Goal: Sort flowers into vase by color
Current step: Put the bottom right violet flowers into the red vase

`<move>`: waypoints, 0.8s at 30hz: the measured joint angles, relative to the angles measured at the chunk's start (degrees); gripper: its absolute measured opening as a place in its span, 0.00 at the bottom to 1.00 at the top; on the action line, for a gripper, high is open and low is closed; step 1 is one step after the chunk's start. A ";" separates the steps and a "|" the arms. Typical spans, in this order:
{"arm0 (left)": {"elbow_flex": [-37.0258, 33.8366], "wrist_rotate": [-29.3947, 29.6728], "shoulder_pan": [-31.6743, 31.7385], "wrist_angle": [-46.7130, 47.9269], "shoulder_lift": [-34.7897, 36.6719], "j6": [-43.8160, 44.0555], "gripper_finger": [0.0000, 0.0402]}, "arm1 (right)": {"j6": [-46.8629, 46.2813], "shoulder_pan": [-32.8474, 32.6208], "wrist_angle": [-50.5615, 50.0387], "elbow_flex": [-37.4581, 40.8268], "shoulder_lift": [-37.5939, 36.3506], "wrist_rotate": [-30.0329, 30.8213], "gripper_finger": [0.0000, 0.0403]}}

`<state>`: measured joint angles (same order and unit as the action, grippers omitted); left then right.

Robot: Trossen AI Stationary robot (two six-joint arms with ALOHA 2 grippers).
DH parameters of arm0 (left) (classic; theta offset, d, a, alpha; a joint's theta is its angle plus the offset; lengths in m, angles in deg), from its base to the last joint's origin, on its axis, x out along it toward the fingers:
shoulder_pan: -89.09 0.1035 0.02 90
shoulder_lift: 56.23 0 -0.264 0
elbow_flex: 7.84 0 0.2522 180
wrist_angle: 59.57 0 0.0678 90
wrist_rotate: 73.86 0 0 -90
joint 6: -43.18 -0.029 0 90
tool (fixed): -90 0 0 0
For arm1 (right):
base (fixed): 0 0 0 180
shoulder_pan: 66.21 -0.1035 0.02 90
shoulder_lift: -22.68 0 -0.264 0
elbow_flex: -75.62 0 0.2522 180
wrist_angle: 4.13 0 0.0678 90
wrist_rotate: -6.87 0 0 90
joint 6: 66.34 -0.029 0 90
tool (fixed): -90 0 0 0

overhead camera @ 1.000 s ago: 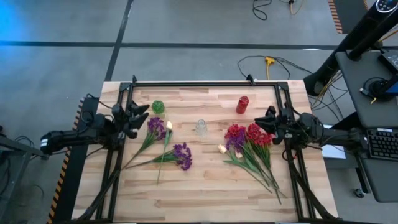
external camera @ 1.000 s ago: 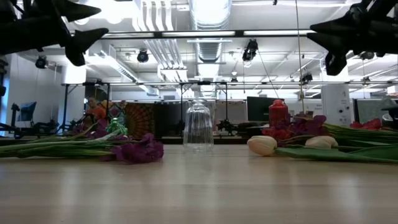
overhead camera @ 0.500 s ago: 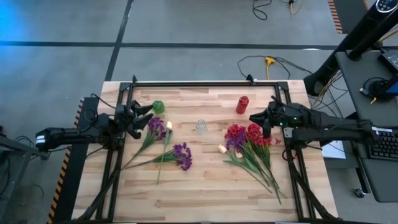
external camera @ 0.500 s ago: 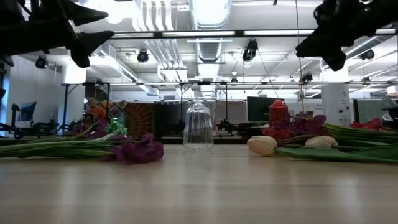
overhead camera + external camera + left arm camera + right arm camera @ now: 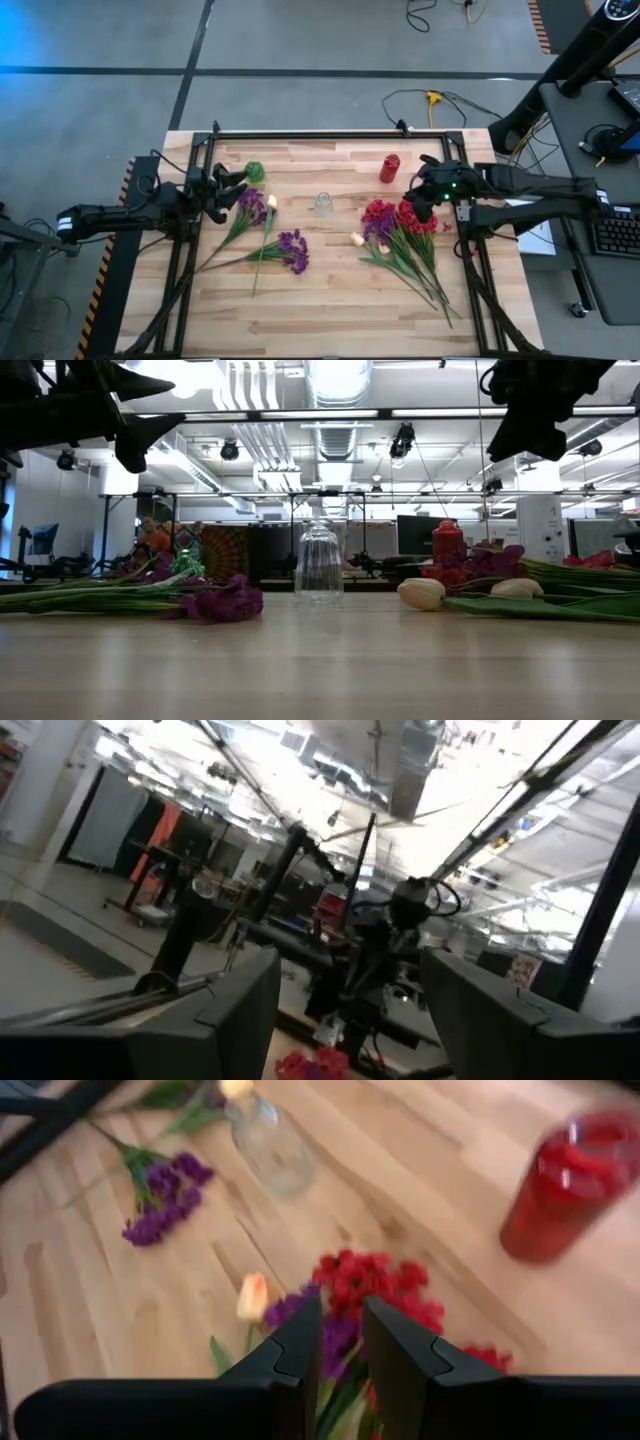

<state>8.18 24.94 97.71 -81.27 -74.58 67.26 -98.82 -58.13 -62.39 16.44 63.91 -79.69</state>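
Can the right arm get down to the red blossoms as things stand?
Probably yes. The right gripper hangs above the red blossoms, fingers nearly together, with nothing between them; the red vase stands off to the side.

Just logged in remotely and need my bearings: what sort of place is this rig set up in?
Probably an open lab or workshop: exposed silver ceiling ducts, a bare grey concrete floor with loose cables, and a desk with a black keyboard beside the wooden table.
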 joint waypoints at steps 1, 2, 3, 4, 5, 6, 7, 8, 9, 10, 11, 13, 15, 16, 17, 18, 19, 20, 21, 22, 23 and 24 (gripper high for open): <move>0.03 1.89 -0.01 1.99 -0.10 3.17 0.56 | -1.03 0.00 -1.30 -0.48 0.58 0.00 0.17; 0.62 3.45 -0.06 5.98 -0.35 5.16 0.55 | -1.38 -0.21 -2.42 -0.96 1.27 0.01 0.17; 1.75 3.81 0.02 10.87 -0.80 5.02 0.54 | -1.52 -0.59 -3.63 -1.47 2.07 0.03 0.17; 3.21 3.42 -0.05 15.85 -1.34 4.68 0.54 | -1.77 -1.14 -5.04 -1.91 3.00 -0.09 0.17; 4.90 2.29 -0.09 20.25 -1.94 4.73 0.52 | -2.51 -1.78 -6.77 -2.43 4.17 -0.32 0.17; 6.73 0.98 -0.11 23.49 -2.61 4.70 0.51 | -3.41 -2.47 -8.36 -2.89 5.24 -0.40 0.17; 8.55 -0.91 -0.22 25.34 -3.34 3.99 0.51 | -4.31 -3.25 -10.07 -3.45 6.29 -0.46 0.17; 10.23 -2.68 -0.39 26.17 -4.01 2.46 0.50 | -5.14 -4.25 -11.39 -3.83 7.41 -0.44 0.17; 11.51 -4.01 -0.57 26.71 -4.47 0.86 0.49 | -5.67 -5.38 -12.70 -4.27 8.57 -0.40 0.17; 12.60 -4.46 -0.78 27.28 -4.86 -0.68 0.48 | -6.33 -6.62 -13.70 -4.56 9.53 -0.38 0.17; 13.46 -4.65 -0.76 27.69 -5.21 -2.27 0.48 | -7.03 -7.89 -14.83 -4.87 10.47 -0.42 0.17; 14.62 -4.52 -0.74 28.21 -5.83 -5.92 0.48 | -7.41 -10.87 -15.90 -5.11 12.29 -0.42 0.17; 15.01 -5.65 -0.77 28.37 -6.14 -8.84 0.48 | -6.68 -14.64 -15.74 -5.01 13.53 -0.04 0.17; 15.02 -6.52 -0.77 28.37 -6.21 -9.89 0.47 | -5.96 -16.67 -15.68 -4.78 14.11 0.47 0.17; 15.02 -6.85 -0.77 28.37 -6.21 -11.03 0.47 | -5.09 -18.76 -15.73 -4.49 14.61 1.76 0.17; 15.02 -6.94 -0.81 28.37 -6.20 -11.95 0.47 | -4.26 -20.94 -15.55 -4.12 15.00 2.99 0.17; 15.02 -6.97 -0.81 28.35 -6.19 -12.59 0.47 | -4.07 -23.08 -15.29 -3.72 15.36 4.39 0.17; 15.02 -6.92 -0.79 28.19 -6.19 -13.24 0.47 | -4.03 -25.04 -14.92 -3.43 15.68 5.71 0.17; 15.02 -6.88 -0.77 27.95 -6.19 -14.01 0.47 | -4.24 -26.72 -14.45 -3.29 16.02 6.83 0.17; 15.02 -6.84 -0.74 27.73 -6.19 -14.68 0.47 | -4.92 -28.21 -14.01 -3.25 16.46 8.13 0.17; 15.02 -6.74 -0.74 27.40 -6.19 -15.19 0.48 | -6.35 -29.59 -13.35 -3.21 17.04 9.72 0.17; 15.02 -6.51 -0.74 26.89 -6.21 -15.55 0.48 | -7.70 -30.66 -12.66 -3.21 17.48 11.08 0.17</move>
<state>23.20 18.42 96.97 -54.38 -80.79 51.71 -106.51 -88.79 -75.05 13.24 81.38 -68.61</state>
